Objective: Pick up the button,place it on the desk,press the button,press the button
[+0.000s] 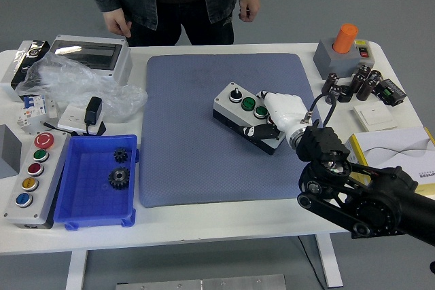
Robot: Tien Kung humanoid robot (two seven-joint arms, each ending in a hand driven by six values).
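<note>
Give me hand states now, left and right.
Left hand: not in view.
Right hand: fingers closed on the grey three-button control box on the blue mat.

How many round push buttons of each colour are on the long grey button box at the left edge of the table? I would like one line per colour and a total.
On the long grey button box:
Red buttons: 2
Green button: 1
Yellow button: 1
Blue button: 1
Total: 5

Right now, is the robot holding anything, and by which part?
Yes: the right hand grips the grey button box at its right end, on the blue mat.
</note>
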